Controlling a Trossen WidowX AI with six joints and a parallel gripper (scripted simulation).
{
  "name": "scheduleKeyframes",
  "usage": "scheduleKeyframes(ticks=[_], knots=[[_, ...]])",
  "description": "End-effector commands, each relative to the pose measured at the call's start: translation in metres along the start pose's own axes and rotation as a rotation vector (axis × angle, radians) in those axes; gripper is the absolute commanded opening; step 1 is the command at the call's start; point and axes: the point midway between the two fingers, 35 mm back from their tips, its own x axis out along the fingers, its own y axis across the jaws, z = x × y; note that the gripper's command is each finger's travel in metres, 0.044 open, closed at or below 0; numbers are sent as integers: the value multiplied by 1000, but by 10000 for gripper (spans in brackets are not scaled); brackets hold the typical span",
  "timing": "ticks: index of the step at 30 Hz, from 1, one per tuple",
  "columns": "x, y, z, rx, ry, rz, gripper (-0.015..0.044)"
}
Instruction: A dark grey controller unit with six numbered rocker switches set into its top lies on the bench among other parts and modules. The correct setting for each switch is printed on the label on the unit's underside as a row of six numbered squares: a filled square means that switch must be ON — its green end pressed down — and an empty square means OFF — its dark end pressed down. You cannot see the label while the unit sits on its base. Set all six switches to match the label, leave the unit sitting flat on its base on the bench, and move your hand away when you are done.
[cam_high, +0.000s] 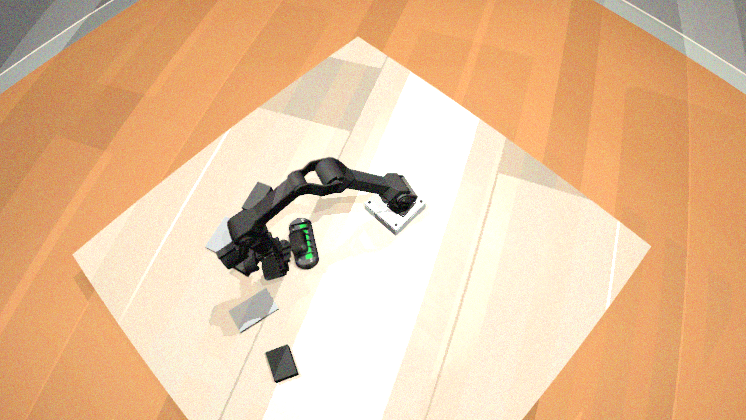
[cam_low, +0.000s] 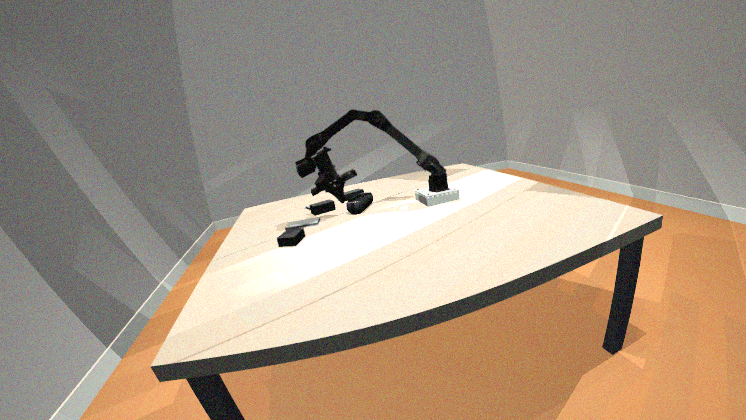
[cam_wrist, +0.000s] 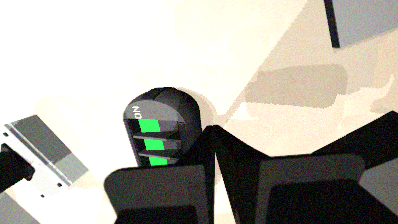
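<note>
The dark grey controller unit sits on its base on the bench, its switch side facing up. Green switch ends show along its top in the top view. In the wrist view three green ends show below the ON mark, all on the left side; my fingers hide the rest. The label underneath is hidden, and the full row of settings cannot be read. My gripper is shut and empty. Its tips are beside the unit, above the bench; contact cannot be told.
A dark block and a pale flat plate lie on one side. Another dark block and a partly hidden pale plate lie beyond my arm. My white base stands across from them.
</note>
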Motion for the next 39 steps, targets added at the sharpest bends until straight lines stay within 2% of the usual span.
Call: scheduleKeyframes(ticks=[1, 20, 39], knots=[[6, -2, 0, -5, -3, 1, 0], [35, -11, 1, -5, -2, 1, 0], [37, -6, 1, -5, -2, 1, 0]])
